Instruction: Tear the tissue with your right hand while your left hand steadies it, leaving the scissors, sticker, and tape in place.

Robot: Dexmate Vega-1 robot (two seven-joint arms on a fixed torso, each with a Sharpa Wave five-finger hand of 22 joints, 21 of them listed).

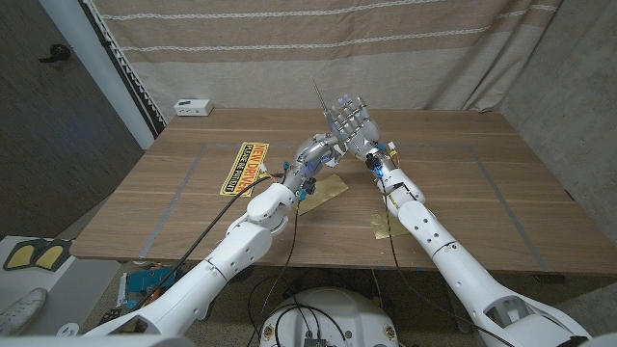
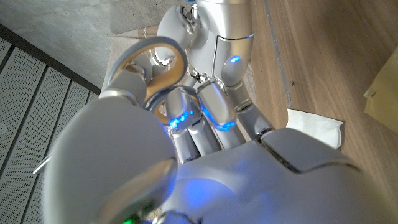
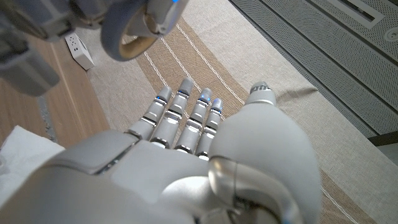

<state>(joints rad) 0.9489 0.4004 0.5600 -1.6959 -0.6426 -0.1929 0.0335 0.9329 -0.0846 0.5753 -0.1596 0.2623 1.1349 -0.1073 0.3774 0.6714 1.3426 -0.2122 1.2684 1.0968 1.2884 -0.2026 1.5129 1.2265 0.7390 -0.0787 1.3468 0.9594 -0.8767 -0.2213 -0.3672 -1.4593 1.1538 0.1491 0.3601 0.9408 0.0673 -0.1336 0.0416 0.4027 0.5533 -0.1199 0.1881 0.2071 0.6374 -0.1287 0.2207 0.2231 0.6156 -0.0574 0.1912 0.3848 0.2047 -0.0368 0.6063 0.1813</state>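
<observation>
Meeting above the middle of the desk, the two arms bring their hands close together in the head view. The right hand is raised off the wood with its fingers stretched out and released, grasping nothing; the right wrist view shows them straight and side by side against the striped curtain. The left hand sits just beside and below it. Its fingers appear to be grasping a pair of scissors, which hangs in the air in front of the curtain rather than lying on the desk.

The tissue lies on the desk close to both hands: a white corner shows on the wood next to the left hand, and a white edge shows beside the right hand. Neither hand touches it.

The yellow sticker lies flat on the desk on the robot's left, apart from the hands. A piece of yellowish paper lies under the forearms, near the left wrist. A small white box stands at the far left corner of the desk.
</observation>
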